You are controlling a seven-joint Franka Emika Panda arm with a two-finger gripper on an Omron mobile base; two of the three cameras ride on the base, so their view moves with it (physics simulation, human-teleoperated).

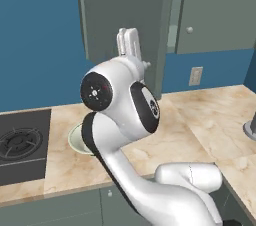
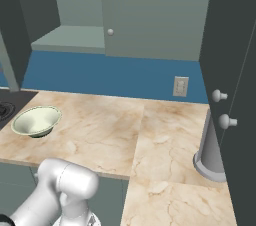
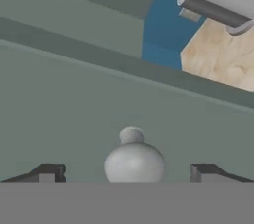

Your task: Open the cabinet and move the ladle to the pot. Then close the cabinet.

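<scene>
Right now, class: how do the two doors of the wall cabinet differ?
The left door is swung open, baring a shelf; the right door is shut flat. The right door shows a round knob; the left door shows one too. Both are plain grey-green.

Round knob (image 3: 134, 161) standing between the wide-spread fingers (image 3: 47, 172), cabinet (image 3: 74, 99) door face right behind, surface (image 2: 165, 135) bare toward its back edge

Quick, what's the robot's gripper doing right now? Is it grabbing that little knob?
Gripper: open, holding nothing. Its two tips sit on either side of the cabinet door's knob, not clamped on it.
</scene>
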